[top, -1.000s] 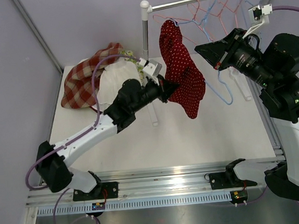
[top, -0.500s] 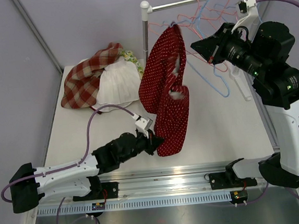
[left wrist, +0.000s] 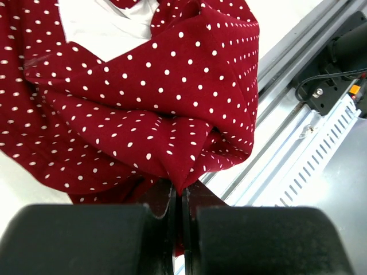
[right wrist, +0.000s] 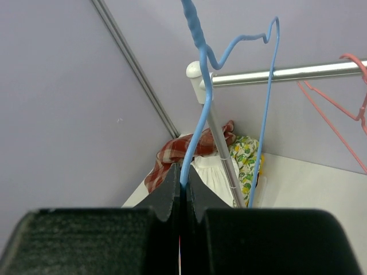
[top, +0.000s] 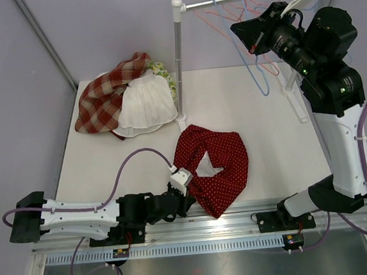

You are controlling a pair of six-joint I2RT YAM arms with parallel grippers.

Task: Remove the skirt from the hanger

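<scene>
Left gripper (left wrist: 182, 197), nearer than the rack post (top: 178, 67), is clamped on a fold of the red dotted skirt (top: 219, 166) lying on the table (top: 267, 143) just before that post, while the right gripper (right wrist: 183, 184), high to the post's right, pinches the blue hanger (right wrist: 198, 114).

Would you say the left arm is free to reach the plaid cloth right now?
Probably not yet: the left gripper is shut on the red skirt; otherwise the way to the plaid cloth looks open.
</scene>
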